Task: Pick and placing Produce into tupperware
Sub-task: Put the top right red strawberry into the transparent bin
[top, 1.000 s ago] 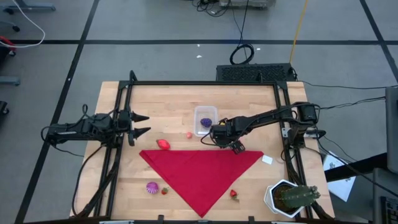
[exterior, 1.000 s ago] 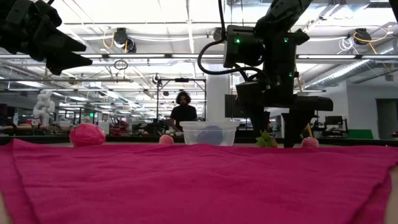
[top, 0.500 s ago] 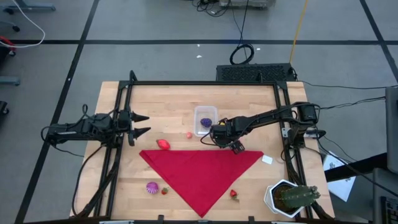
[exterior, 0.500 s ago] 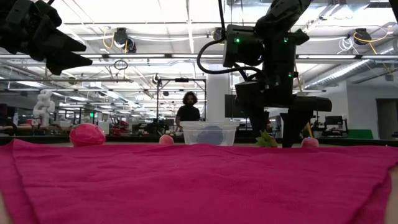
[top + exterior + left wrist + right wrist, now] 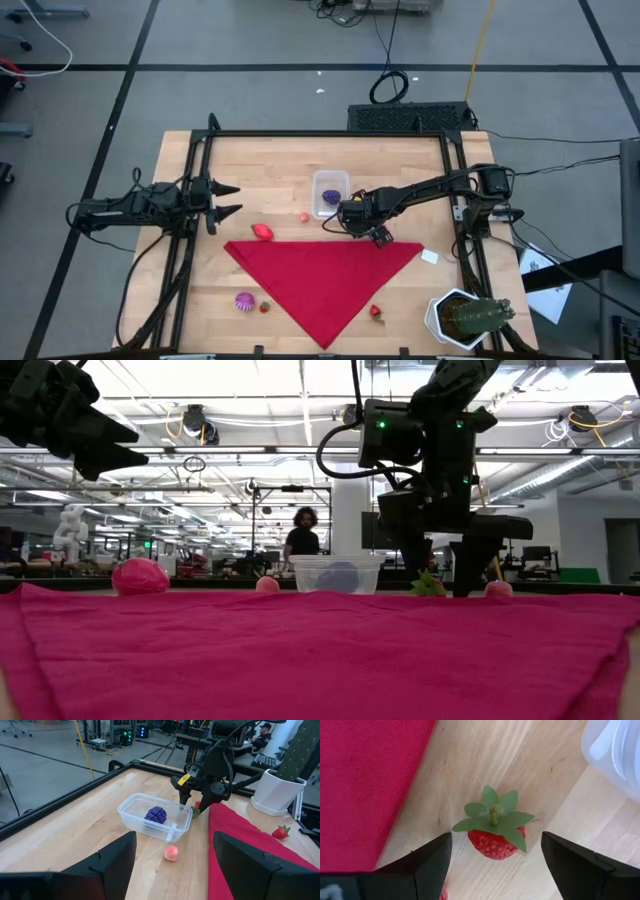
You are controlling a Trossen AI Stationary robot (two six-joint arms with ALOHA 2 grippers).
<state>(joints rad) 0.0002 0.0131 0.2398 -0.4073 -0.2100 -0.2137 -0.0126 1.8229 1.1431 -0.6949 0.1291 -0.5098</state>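
Observation:
My right gripper (image 5: 342, 222) points down, open, close by the clear tub (image 5: 331, 192). Its fingers stand on either side of a red strawberry with green leaves (image 5: 495, 834), above it and not touching. The strawberry lies on the wood between the tub and the red cloth (image 5: 325, 275) and also shows in the left wrist view (image 5: 196, 810). A purple piece (image 5: 156, 814) lies in the tub. A pinkish piece (image 5: 304, 216), a red piece (image 5: 262, 232), a magenta piece (image 5: 245, 301) and two strawberries (image 5: 377, 311) lie on the table. My left gripper (image 5: 228, 200) waits open at the table's left side.
A potted cactus in a white pot (image 5: 465, 318) stands at the near right corner. A small white tag (image 5: 430, 257) lies right of the cloth. A black frame (image 5: 330, 133) runs along the table's edges. A person (image 5: 304, 538) stands in the room beyond.

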